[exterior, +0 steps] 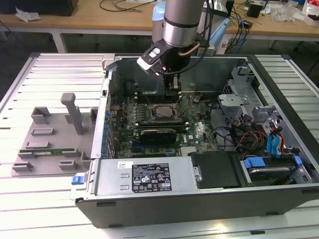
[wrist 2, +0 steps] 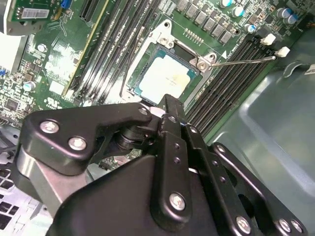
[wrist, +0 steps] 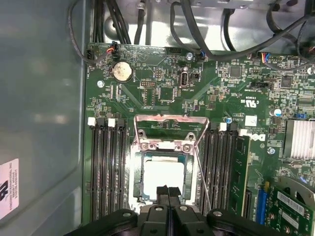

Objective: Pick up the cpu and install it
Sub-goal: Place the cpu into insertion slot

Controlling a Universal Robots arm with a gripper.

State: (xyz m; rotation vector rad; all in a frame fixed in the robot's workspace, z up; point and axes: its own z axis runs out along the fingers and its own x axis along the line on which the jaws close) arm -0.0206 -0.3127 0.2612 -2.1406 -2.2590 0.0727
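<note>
CPU lies flush in socket; gripper, fingers clenched and empty, stands at one CPU edge, with memory slots flanking.

cpu in socket, between memory slots

The cpu top is shiny metal; the gripper looks matt black
</note>
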